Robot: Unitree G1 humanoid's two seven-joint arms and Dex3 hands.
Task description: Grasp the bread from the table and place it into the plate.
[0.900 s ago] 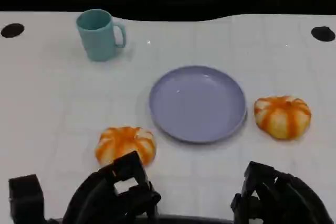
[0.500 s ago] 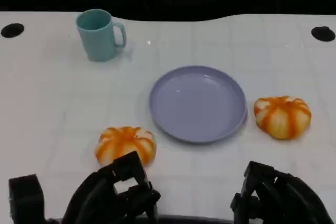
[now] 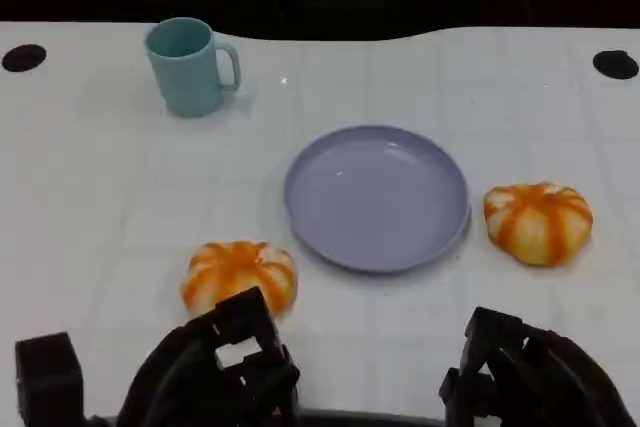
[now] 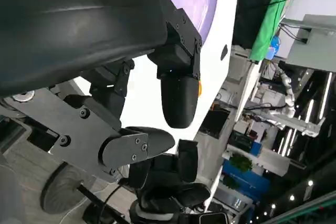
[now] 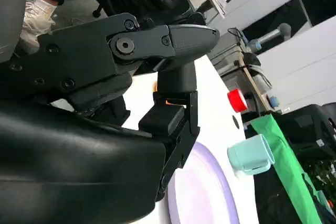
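bread (image 3: pixel 239 276) beside bare plate (image 3: pixel 377 197)

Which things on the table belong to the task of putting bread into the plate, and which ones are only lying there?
Belong to the task:
- left bread, near the left robot hand
- right bread, beyond the right robot hand
- purple plate, nothing in it

Only lying there:
- teal mug, upright at the far left

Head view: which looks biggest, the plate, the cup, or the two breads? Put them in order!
1. purple plate, clearly largest.
2. left bread and right bread, about alike; I can't rank them.
3. teal cup, slightly smaller, though it sits farther away, so that's unsure.
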